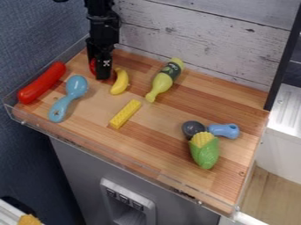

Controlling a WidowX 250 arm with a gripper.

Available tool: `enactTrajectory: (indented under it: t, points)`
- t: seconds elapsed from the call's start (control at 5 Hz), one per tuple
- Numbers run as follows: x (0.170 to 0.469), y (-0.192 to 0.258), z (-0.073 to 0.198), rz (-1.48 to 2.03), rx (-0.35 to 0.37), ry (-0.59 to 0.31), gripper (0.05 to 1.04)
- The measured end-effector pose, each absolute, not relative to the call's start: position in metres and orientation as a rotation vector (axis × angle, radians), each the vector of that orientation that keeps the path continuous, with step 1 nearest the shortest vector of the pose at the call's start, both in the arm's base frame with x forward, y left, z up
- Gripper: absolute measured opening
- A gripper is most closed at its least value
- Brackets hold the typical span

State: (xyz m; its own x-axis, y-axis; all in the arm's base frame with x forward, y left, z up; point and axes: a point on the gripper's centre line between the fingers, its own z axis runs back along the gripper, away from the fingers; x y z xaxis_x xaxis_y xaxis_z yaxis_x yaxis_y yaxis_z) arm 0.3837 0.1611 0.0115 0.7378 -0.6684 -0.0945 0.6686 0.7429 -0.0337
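Pincer [103,76] down by partly hidden red object [92,66] — can't tell how open or if holding; any lift best straight up — clear of banana [120,82].

The single camera is looking down at a slant from moderately near, facing the brown wooden surface [159,132] and the whitewashed plank wall [200,33] behind.
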Motion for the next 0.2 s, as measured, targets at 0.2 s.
enactTrajectory:
  t: [0.2]
  points:
    - [0.3836,0.1591,0.0104,-0.753,0.005,0.106,0.904]
